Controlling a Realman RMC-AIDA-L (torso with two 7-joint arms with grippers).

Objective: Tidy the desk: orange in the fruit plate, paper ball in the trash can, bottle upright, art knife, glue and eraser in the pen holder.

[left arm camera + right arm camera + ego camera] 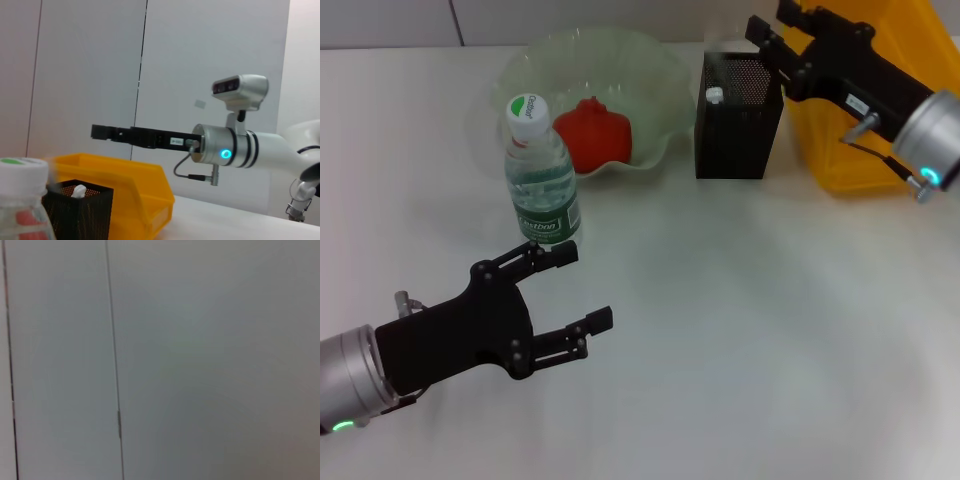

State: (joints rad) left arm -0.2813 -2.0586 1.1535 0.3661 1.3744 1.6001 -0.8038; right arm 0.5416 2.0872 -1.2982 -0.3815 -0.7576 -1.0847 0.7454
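Two arms show in the head view. The left tool (570, 290) hovers low over the desk (740, 330), its fingers spread wide with nothing between them, just in front of the bottle (540, 180). That bottle stands upright, long axis vertical, white cap up, touching the desk beside the fruit plate (650, 80). An orange-red fruit (595, 130) lies in the plate, partly hidden behind the bottle. The pen holder (738, 120) stands to the right of the plate, with a small white tip (714, 96) poking up at its rim; what it belongs to is hard to tell. The right tool (765, 40) is raised above the holder, in front of the yellow bin (865, 150); its fingertips show near the frame's top edge, and I cannot tell how far it is open. The right wrist view shows only a plain wall.
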